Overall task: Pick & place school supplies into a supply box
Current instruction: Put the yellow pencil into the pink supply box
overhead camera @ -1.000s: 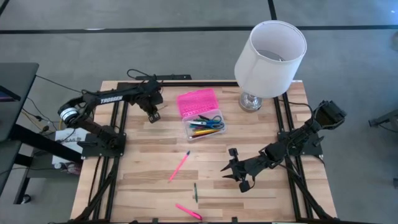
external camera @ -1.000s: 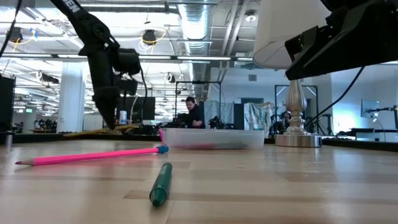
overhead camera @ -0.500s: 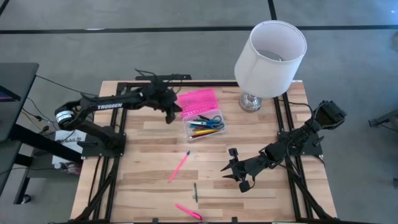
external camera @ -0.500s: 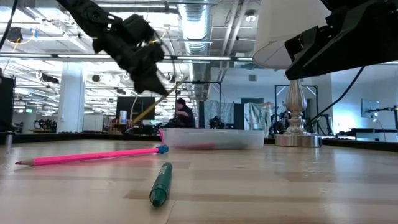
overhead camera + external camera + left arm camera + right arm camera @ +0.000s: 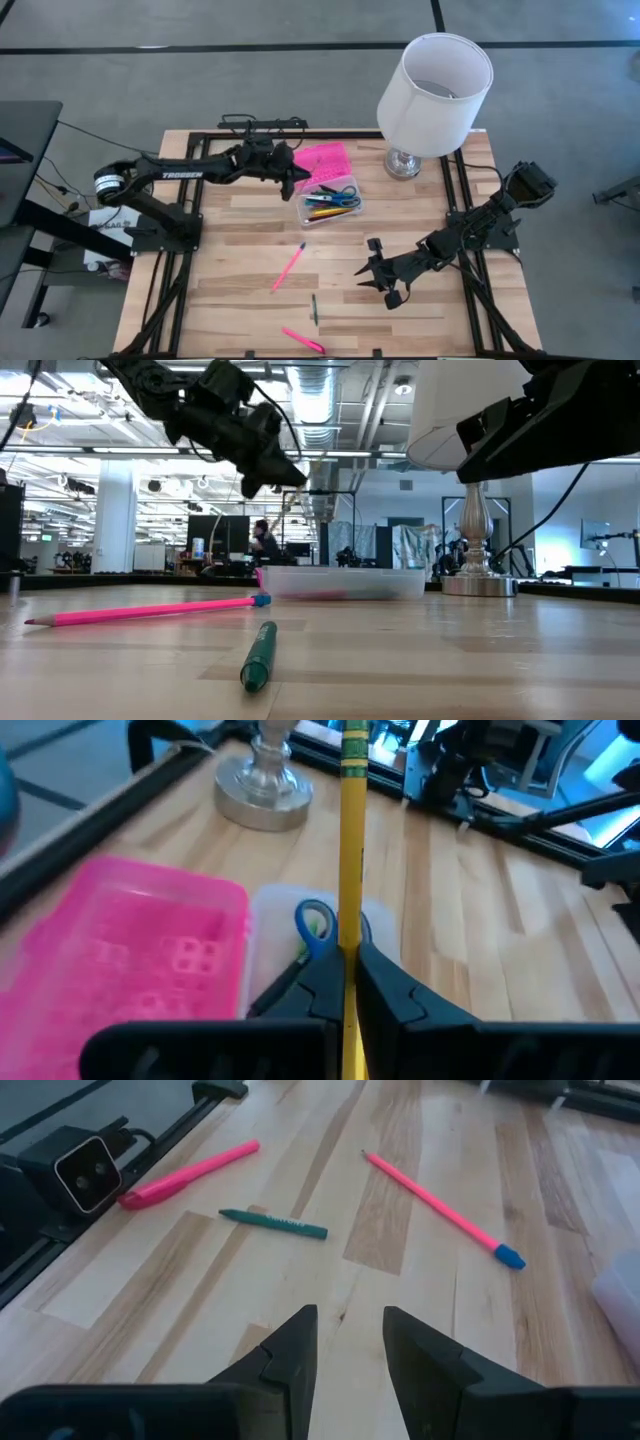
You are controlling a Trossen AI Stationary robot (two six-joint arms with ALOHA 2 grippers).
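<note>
The bench (image 5: 240, 300) is pale butcher-block wood with black rails along its sides, standing on a grey floor crossed by dark lines. In the low view the room behind is a big open workshop with ceiling ducts, strip lights and monitors, and one person (image 5: 264, 542) far back.

Taking the box (image 5: 328, 205) as the landmark and going from the near edge toward it: nearest lies a pink marker (image 5: 302, 340), then a green marker (image 5: 313, 308), both well short of the box. A pink pencil (image 5: 288, 267) with a blue tip lies between them and the box. That makes three loose supplies on the wood.

The right gripper (image 5: 372, 275) hangs low over bare wood, nearer than the box and off to its right, its fingers (image 5: 290, 1350) spread apart with nothing between them.

The box is clear, open, with blue scissors (image 5: 343, 196) and a few coloured pens inside, too bunched to count. Its pink lid (image 5: 318, 163) lies flat, touching the box's far side.

The left gripper (image 5: 296, 176) hovers above the box's far left corner, fingers (image 5: 385, 985) clamped on one yellow pencil (image 5: 351, 830).

Beyond the box to the right stands one lamp (image 5: 434, 80) with a white shade and a metal base.
</note>
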